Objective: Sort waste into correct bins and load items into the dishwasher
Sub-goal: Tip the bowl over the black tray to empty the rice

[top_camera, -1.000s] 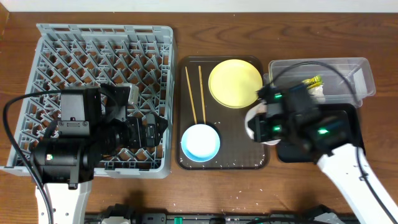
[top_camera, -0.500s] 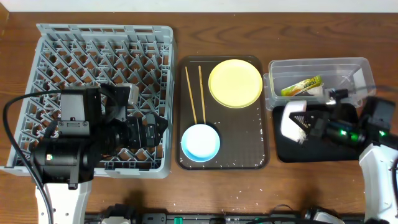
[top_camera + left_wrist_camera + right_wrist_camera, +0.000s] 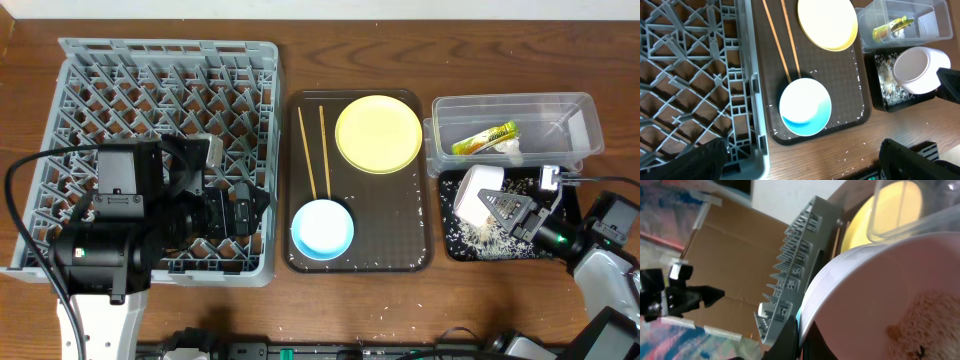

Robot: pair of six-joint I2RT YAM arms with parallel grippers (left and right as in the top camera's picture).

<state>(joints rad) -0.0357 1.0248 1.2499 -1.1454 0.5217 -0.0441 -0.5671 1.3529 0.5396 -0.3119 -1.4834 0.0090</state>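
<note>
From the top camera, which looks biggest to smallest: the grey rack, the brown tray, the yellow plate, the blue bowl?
1. Large square grey plastic dish rack
2. Dark brown rectangular serving tray
3. Round yellow plate
4. Round light blue bowl

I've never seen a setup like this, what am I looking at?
Two robot arms work at a table. One picture looks down from above; the other two come from cameras on each wrist. On the left sits a grey dish rack, with the left tool open over it. A brown tray in the middle holds a yellow plate, a blue bowl and chopsticks. On the right, the right tool grips a white bowl, tipped over a black tray with crumbs in it. A clear tub holds a snack wrapper.
</note>
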